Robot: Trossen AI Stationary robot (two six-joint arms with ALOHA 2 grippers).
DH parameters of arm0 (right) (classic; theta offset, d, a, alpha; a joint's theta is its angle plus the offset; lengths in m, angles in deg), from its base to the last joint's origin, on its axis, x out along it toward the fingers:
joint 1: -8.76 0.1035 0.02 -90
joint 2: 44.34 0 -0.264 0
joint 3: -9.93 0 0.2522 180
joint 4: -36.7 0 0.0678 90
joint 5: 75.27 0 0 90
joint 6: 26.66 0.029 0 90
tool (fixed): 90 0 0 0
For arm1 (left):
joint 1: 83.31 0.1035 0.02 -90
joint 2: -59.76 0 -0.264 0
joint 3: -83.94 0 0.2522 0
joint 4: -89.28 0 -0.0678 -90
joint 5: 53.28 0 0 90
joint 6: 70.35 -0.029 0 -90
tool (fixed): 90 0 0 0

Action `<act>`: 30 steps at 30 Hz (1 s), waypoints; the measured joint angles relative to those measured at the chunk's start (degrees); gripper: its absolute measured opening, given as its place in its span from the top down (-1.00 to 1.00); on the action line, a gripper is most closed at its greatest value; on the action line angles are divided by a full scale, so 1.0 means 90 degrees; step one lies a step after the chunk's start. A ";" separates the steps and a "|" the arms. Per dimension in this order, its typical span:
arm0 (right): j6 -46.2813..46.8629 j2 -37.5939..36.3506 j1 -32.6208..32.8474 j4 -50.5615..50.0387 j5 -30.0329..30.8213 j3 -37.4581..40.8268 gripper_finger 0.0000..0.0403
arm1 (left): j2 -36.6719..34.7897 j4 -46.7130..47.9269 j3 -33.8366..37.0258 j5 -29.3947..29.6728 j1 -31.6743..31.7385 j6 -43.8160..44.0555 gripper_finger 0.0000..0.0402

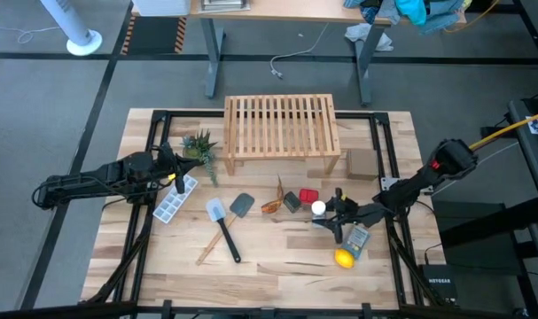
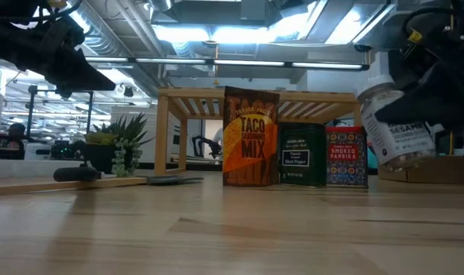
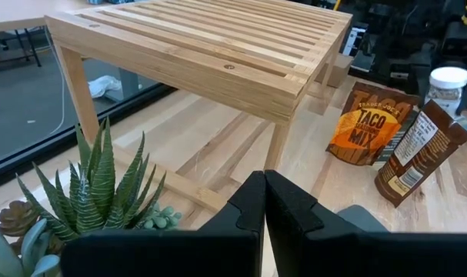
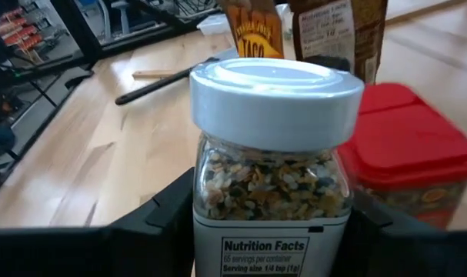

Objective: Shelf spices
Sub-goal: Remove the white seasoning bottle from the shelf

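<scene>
The wooden shelf stands at the table's far middle. In front of it stand two amber packets, the taco mix one foremost, a black box and a red box. My right gripper reaches in from the table's right and is shut on the clear white-capped bottle, just right of the red box. My left gripper is shut on nothing at the table's left, beside a small plant. My right gripper pinches the bottle's clear body just under the white cap, one finger on each side. The fingers come nearly level from the table's right. The bottle is lifted clear of the table and tilted.
A grey-blue packet and a lemon lie near my right gripper. Two spatulas and a white ice tray lie left of the spices. A cardboard box sits right of the shelf.
</scene>
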 joint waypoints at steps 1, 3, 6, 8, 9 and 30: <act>-0.0016 0.0135 0.0000 0.0137 0.0000 -0.0027 -0.01 | -0.0001 0.0001 0.0000 0.0002 0.0000 0.0000 0.98; -0.0016 0.0349 -0.0001 0.0306 -0.0023 -0.0100 -0.01 | -0.0001 0.0019 0.0000 0.0000 0.0000 0.0000 0.98; -0.0016 0.0653 -0.0001 0.0331 -0.0093 -0.0225 -0.01 | 0.0001 0.0035 0.0000 0.0000 0.0000 0.0000 0.98; -0.0015 0.0827 -0.0002 0.0364 -0.0167 -0.0328 -0.01 | -0.0001 0.0035 0.0000 0.0000 0.0000 -0.0001 0.98; -0.0016 0.0906 -0.0002 0.0374 -0.0169 -0.0373 -0.01 | 0.0001 0.0035 0.0000 0.0002 -0.0002 -0.0001 0.98; -0.0077 0.1195 -0.0019 0.0255 -0.0492 -0.0490 -0.54 | 0.0001 0.0030 0.0000 0.0000 -0.0002 -0.0001 0.98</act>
